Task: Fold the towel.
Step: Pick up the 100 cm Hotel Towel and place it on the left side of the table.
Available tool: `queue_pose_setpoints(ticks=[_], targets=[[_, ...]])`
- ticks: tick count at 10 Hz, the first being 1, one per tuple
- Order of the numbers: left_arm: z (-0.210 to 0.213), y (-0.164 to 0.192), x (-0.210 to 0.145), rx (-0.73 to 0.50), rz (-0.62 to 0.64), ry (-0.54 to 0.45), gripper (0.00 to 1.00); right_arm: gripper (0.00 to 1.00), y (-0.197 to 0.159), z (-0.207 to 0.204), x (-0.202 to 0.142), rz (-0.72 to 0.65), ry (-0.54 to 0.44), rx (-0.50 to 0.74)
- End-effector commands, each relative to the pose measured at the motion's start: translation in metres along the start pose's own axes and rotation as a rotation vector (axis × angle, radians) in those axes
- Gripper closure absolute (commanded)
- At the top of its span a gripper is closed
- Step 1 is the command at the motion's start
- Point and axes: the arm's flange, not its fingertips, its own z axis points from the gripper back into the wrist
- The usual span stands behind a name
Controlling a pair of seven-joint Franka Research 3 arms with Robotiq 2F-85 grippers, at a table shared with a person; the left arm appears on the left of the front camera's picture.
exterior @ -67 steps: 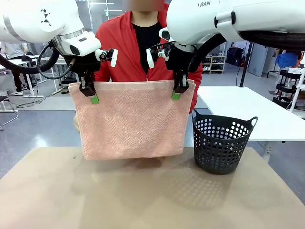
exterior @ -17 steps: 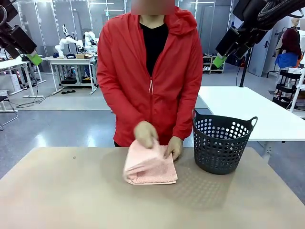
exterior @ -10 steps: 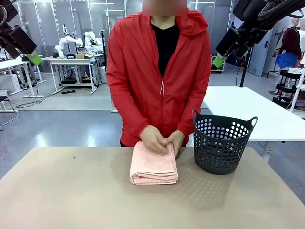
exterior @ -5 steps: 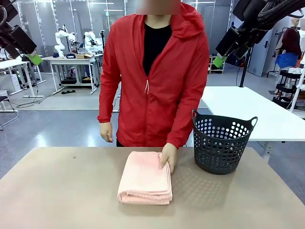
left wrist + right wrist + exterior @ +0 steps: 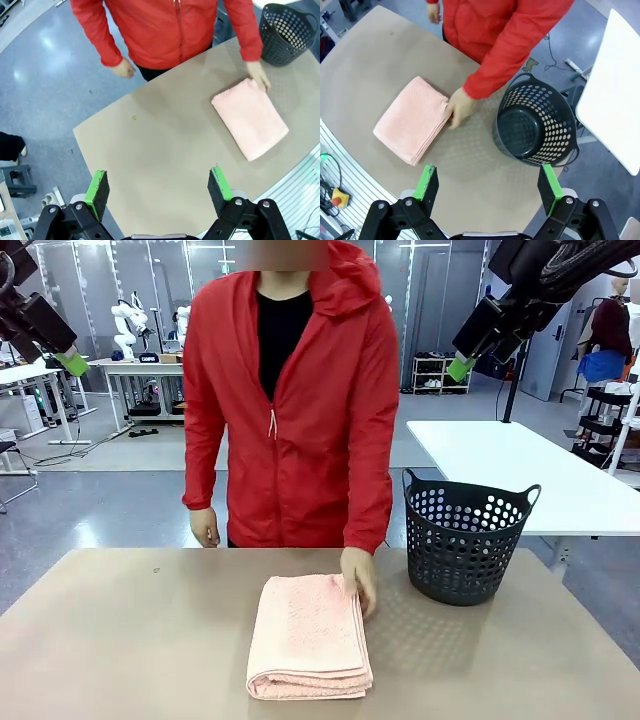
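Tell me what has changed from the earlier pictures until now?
Both grippers let go of the hanging towel and rose away, open. The person folded it and slid it toward the robot; one hand rests at its far corner. The basket stayed in place.

Hardly any legible text, label, brand, number or sign anywhere on show; small box on a far background table has white lettering that reads roughly "CAMPUS".

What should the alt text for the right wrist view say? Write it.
Seen from above, a folded pink towel lies on a brown table, a person's hand touching its corner. An empty dark basket stands beside it; the right gripper hangs open overhead.
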Motion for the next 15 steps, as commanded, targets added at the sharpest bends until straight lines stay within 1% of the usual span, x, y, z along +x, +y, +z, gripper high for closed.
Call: queue_pose_setpoints(ticks=[1, 8, 9, 11, 12, 15], targets=[[0.003, 0.001, -0.001, 0.013, -0.005, 0.015, 0.00, 0.00, -0.002, 0.001, -0.001, 0.005, 0.007, 0.003], [0.003, 0.001, -0.001, 0.013, -0.005, 0.015, 0.00, 0.00, -0.002, 0.001, -0.001, 0.005, 0.007, 0.003], [0.000, 0.000, 0.000, 0.000, 0.000, 0.000, 0.00, 0.00, -0.002, 0.001, -0.001, 0.005, 0.007, 0.003], [-0.042, 0.004, -0.004, -0.099, 0.046, 0.015, 0.00, 0.00, -0.002, 0.001, -0.001, 0.005, 0.007, 0.003], [-0.076, 0.003, -0.013, -0.148, 0.076, 0.031, 0.00, 0.00, -0.002, 0.001, -0.001, 0.005, 0.007, 0.003], [-0.152, -0.005, -0.057, -0.271, 0.135, 0.052, 0.00, 0.00, -0.002, 0.001, -0.001, 0.005, 0.007, 0.003]])
